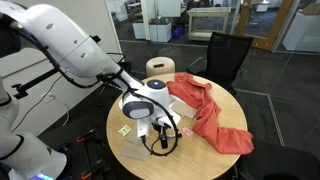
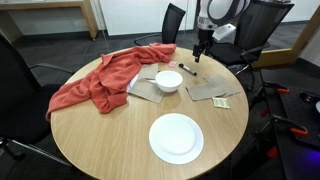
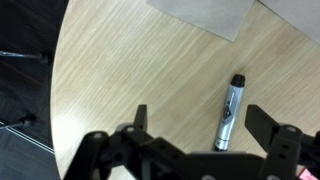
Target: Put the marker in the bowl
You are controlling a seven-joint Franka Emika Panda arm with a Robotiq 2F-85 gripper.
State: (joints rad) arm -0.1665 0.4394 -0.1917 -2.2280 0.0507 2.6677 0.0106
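Note:
The marker point(image 3: 228, 112), a short silver-grey stick with a dark cap, lies flat on the wooden table. In the wrist view it sits between my gripper's point(image 3: 200, 125) two open fingers, nearer the right-hand one, and is not touched. In an exterior view the marker point(image 2: 187, 70) lies just behind the small white bowl point(image 2: 169, 81), with the gripper point(image 2: 200, 52) hovering above it. In an exterior view the gripper point(image 1: 160, 132) hangs low over the table and partly hides the marker. The bowl is empty.
A wide flat white plate point(image 2: 176, 137) sits at the near side of the round table point(image 2: 90, 140). A red cloth point(image 2: 100, 85) is draped across the left. Grey sheets point(image 2: 210, 90) lie beside the bowl, one shows in the wrist view point(image 3: 200, 15). Black chairs surround the table.

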